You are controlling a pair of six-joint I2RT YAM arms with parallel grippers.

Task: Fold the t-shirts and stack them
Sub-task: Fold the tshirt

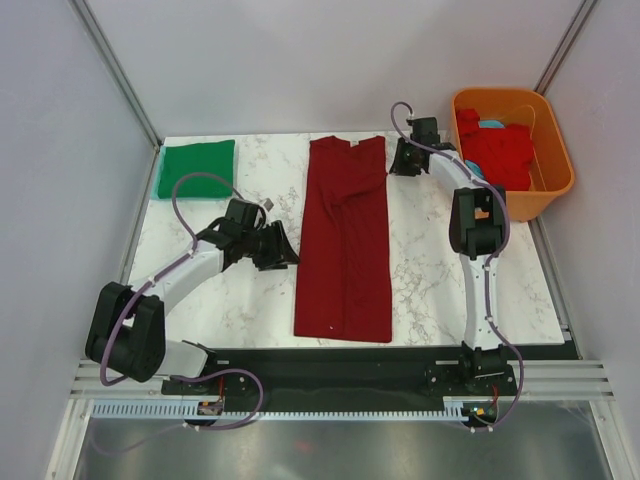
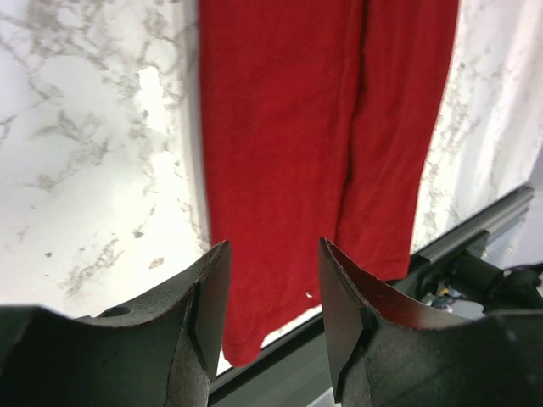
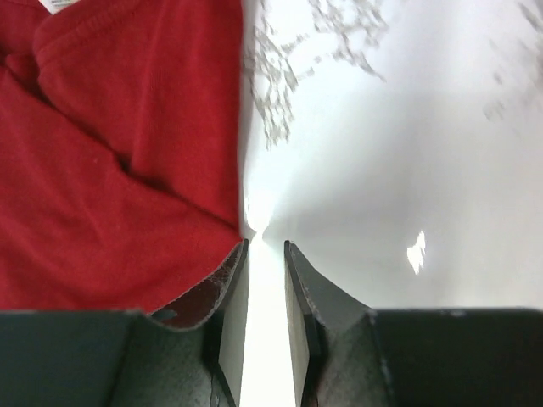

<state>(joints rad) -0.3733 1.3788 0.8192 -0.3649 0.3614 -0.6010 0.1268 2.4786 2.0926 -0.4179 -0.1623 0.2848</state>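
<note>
Folding is standing partway: green t-shirt [image 1: 196,168] lying folded at ten o'clock, maroon t-shirt [image 1: 345,240] lying centre as a long strip, left hand [image 1: 285,248] gaping empty, right hand [image 1: 396,160] narrowly parted, red t-shirts [image 1: 497,150] waiting at two o'clock.

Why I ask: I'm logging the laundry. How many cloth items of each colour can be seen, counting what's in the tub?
Dark maroon t-shirt: 1, laid out flat
Green t-shirt: 1, folded
Bright red cloth: 1 heap in the orange tub
Light blue cloth: 1, mostly hidden in the tub
Total: 4
</note>
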